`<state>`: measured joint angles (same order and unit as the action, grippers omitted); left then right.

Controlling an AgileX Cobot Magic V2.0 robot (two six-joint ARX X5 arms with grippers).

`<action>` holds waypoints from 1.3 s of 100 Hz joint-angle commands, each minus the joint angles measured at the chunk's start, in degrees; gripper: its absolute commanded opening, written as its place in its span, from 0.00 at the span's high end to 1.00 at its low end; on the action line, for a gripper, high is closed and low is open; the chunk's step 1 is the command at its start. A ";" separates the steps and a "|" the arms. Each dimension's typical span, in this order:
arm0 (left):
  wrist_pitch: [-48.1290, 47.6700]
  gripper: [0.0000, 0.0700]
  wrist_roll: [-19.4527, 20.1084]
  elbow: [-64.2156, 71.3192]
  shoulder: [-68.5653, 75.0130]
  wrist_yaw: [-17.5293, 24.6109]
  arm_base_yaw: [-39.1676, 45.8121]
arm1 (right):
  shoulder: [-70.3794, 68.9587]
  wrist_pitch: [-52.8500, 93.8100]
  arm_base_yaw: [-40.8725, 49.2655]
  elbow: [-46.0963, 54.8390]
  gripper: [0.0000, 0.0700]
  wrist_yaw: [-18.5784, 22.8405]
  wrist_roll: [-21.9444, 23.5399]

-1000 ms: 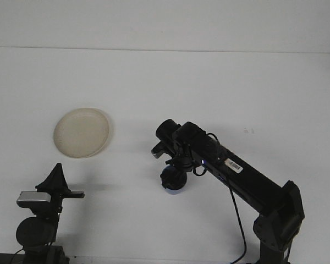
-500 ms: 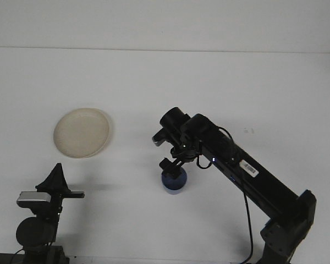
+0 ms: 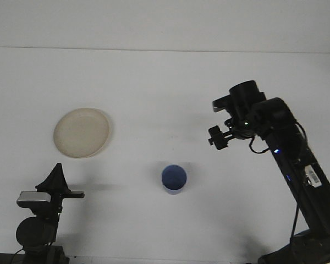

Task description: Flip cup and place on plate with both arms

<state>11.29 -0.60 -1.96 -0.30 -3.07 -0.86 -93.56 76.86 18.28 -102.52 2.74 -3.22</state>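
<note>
A blue cup (image 3: 173,179) stands upright on the white table, mouth up, with nothing touching it. The cream plate (image 3: 81,132) lies flat to the cup's upper left, empty. My right gripper (image 3: 217,137) hangs open above the table, well to the right of the cup and clear of it, holding nothing. At the lower left corner my left gripper (image 3: 57,171) rests low, far from the cup; its fingers meet in a point and hold nothing.
The right arm (image 3: 297,176) rises from the lower right corner and leans over the table's right side. The left arm's base (image 3: 37,231) sits at the front left edge. A pale wall runs along the table's far edge.
The right gripper set the blue cup upright on the table, let go of it, and swung up and to the right. The left arm has not moved.
</note>
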 commanded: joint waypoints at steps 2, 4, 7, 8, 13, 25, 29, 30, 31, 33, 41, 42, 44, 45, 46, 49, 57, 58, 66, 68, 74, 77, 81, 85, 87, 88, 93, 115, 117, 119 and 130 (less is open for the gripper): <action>0.76 0.98 -0.11 1.16 0.11 -0.09 0.11 | 1.64 1.60 -2.64 -1.22 0.27 0.07 -0.76; 0.76 0.98 -0.11 1.16 0.11 -0.09 0.11 | 2.25 1.60 -3.50 -1.18 0.27 0.07 -0.76; 0.76 0.98 -0.11 1.16 0.11 -0.09 0.11 | 3.17 1.57 -4.61 -1.03 0.27 0.07 -0.76; 0.76 0.98 -0.11 1.16 0.11 -0.09 0.11 | 3.50 1.53 -5.01 -0.94 0.27 0.07 -0.76; 0.76 0.98 -0.11 1.16 0.11 -0.09 0.11 | 5.09 1.27 -6.78 -0.63 0.27 0.07 -0.76; 0.76 0.98 -0.11 1.16 0.11 -0.09 0.11 | 9.66 -1.27 -10.03 1.09 0.27 0.07 -0.76; 0.76 0.98 -0.11 1.16 0.11 -0.09 0.11 | 11.37 -2.32 -10.88 2.16 0.27 0.07 -0.74; 0.76 0.98 -0.11 1.16 0.11 -0.09 0.11 | 11.78 -2.60 -11.08 2.45 0.27 0.04 -0.74; 0.79 0.98 -0.11 1.16 0.11 -0.09 0.11 | 12.20 -2.95 -11.28 2.80 0.27 0.07 -0.72; 0.79 0.98 -0.11 1.16 0.11 -0.09 0.11 | 13.05 -3.56 -11.65 3.50 0.27 0.04 -0.68; 0.76 0.98 -0.11 1.16 0.11 -0.09 0.11 | 16.76 -5.92 -12.87 6.86 0.27 0.02 -0.63; 0.76 0.98 -0.11 1.16 0.11 -0.09 0.11 | 17.25 -6.27 -13.00 7.37 0.27 0.00 -0.59; 0.79 0.98 -0.11 1.16 0.11 -0.09 0.11 | 17.97 -6.80 -13.16 8.11 0.27 0.00 -0.46; 0.76 0.98 -0.11 1.16 0.11 -0.09 0.11 | 18.64 -7.32 -13.29 8.83 0.27 0.00 -0.24; 0.76 0.98 -0.11 1.16 0.11 -0.09 0.11 | 19.19 -7.65 -13.40 9.40 0.27 0.00 -0.07; 0.76 0.98 -0.11 1.16 0.11 -0.09 0.11 | 20.74 -8.72 -13.60 11.08 0.27 0.00 0.26; 0.76 0.98 -0.11 1.16 0.11 -0.09 0.11 | 24.81 -12.28 -13.77 15.85 0.27 -0.26 0.22; 0.76 0.98 -0.11 1.16 0.11 -0.09 0.11 | 25.38 -12.90 -13.77 16.55 0.27 -0.35 0.22; 0.79 0.98 -0.11 1.16 0.11 -0.09 0.11 | 29.99 -17.90 -13.77 22.45 0.27 -1.11 0.46; 0.76 0.98 -0.11 1.16 0.11 -0.09 0.11 | 31.12 -19.19 -13.77 23.93 0.27 -1.29 0.57; 0.76 0.98 -0.11 1.16 0.11 -0.09 0.11 | 34.62 -22.86 -13.77 28.46 0.27 -1.31 1.46; 0.76 0.98 -0.11 1.16 0.11 -0.09 0.11 | 36.37 -24.52 -13.75 30.60 0.27 -1.33 1.97; 0.76 0.98 -0.11 1.16 0.11 -0.09 0.11 | 38.60 -26.82 -13.75 33.40 0.27 -1.33 2.82; 0.76 0.98 -0.11 1.16 0.11 -0.09 0.11 | 40.89 -28.94 -13.75 36.11 0.27 -1.36 3.85; 0.79 0.98 -0.11 1.16 0.11 -0.09 0.11 | 41.97 -30.01 -13.75 37.35 0.27 -1.36 4.28; 0.76 0.98 -0.11 1.16 0.11 -0.09 0.11 | 42.51 -30.49 -13.75 37.97 0.27 -1.38 4.50; 0.76 0.98 -0.11 1.16 0.11 -0.09 0.11 | 44.96 -32.74 -13.75 40.74 0.27 -1.38 5.11; 0.76 0.98 -0.11 1.16 0.11 -0.09 0.11 | 55.10 -43.58 -13.75 52.30 0.27 -1.36 5.05; 0.76 0.98 -0.11 1.16 0.11 -0.09 0.11 | 56.08 -44.81 -13.75 53.59 0.27 -1.36 4.90; 0.76 0.98 -0.11 1.16 0.11 -0.09 0.11 | 56.85 -45.81 -13.75 54.62 0.27 -1.38 4.79; 0.76 0.98 -0.11 1.16 0.11 -0.09 0.11 | 60.70 -51.65 -13.75 60.28 0.27 -1.33 4.24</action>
<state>11.29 -0.60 -1.96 -0.30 -3.07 -0.86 -34.00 28.45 4.45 -44.38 1.43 0.89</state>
